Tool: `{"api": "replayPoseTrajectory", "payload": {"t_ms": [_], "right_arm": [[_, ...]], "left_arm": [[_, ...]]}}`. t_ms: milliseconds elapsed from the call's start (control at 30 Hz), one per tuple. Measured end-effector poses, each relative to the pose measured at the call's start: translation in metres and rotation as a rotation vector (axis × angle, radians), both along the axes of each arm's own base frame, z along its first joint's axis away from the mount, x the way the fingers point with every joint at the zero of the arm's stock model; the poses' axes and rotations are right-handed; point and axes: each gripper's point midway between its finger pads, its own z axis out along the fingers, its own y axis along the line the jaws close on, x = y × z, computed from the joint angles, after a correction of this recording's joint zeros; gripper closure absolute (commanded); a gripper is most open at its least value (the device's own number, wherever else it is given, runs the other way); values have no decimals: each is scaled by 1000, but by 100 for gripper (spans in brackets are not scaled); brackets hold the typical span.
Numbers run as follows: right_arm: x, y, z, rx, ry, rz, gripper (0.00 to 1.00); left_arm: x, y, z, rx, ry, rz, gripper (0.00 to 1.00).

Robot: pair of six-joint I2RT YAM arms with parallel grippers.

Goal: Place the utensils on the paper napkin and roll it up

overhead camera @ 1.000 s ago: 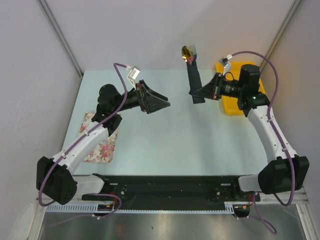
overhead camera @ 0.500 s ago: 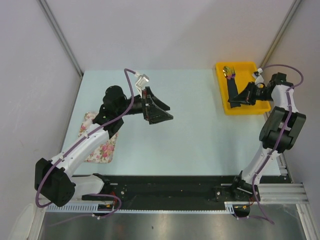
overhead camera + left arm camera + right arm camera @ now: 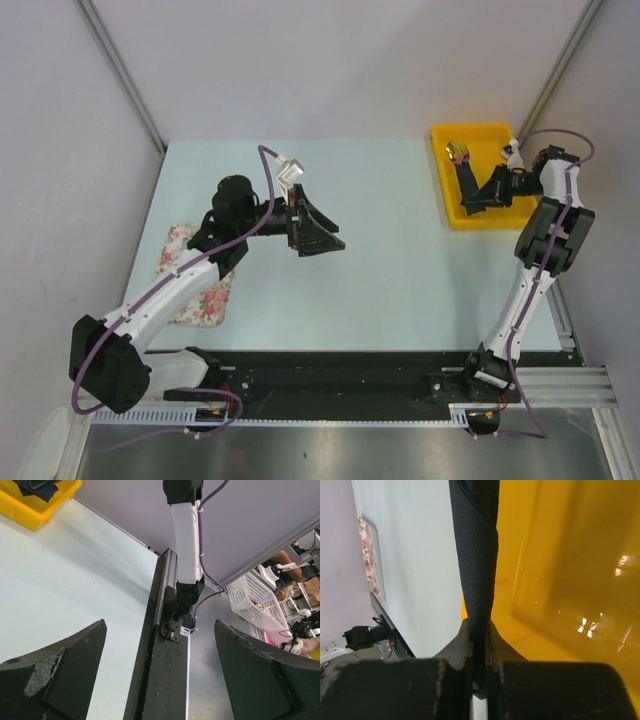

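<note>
R gripper (image 3: 479, 635) pinches the black napkin roll (image 3: 466, 182) over the yellow tray (image 3: 487, 135), upper right; L gripper (image 3: 160, 626) spread wide, mid-left.

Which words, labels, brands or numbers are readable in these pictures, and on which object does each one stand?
No text can be read in any view.
The yellow tray, the floral mat, the rolled black napkin and the white basket show no legible print.
</note>
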Motion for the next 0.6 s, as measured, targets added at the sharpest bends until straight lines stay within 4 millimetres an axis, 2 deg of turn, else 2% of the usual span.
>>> {"api": "replayPoseTrajectory", "payload": {"t_ms": [167,433,600], "right_arm": [[1,1,-23,18,63,-7,100],[18,7,-32,18,70,-42,100],[31,9,-48,24,82,-60,100]], "left_arm": [[-2,0,-6,15,21,-2,6],[-3,1,-14,25,32,-3,6],[-3,1,-17,29,39,-4,7]]}}
